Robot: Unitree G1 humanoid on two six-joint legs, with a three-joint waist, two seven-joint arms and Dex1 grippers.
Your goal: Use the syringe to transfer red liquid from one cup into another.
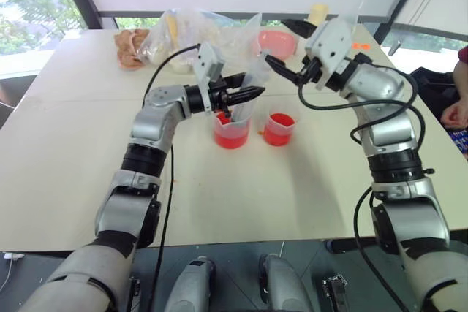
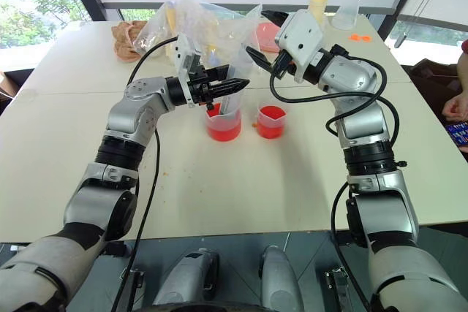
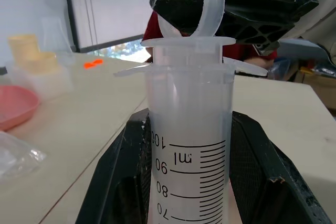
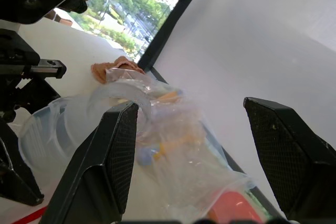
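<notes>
Over by the far left corner of the table (image 1: 73,144) lies a heap of pinkish-brown stuff (image 1: 130,47), and just beside it a pile of crumpled clear plastic bags (image 1: 183,38) with yellowish things inside.

Near the middle of the table the left gripper (image 1: 245,95) hangs above the larger beaker (image 1: 231,131), its black fingers clamped narrow on the barrel of the syringe (image 3: 189,145). The syringe stands upright in that grip, the scale marks plain on its clear barrel and the white plunger (image 3: 191,3) rising out of the top. Its lower end dips into the larger beaker, which sits on the table with red liquid (image 1: 230,137) filling its lower part.

Just to the right of it, a little apart, stands the smaller beaker (image 1: 279,128), also holding red liquid (image 1: 278,134).

Above and beyond the two beakers the right gripper (image 1: 281,47) is up in the air, fingers spread wide with nothing between them, its lower finger reaching close to the plunger's head.

Behind it, toward the far edge, sits a pink bowl (image 1: 278,42), then a pale yellow cup (image 1: 317,14). Near the far right corner lie small orange bits (image 1: 360,47).

Past the right edge a person's hand (image 1: 455,115) shows.
</notes>
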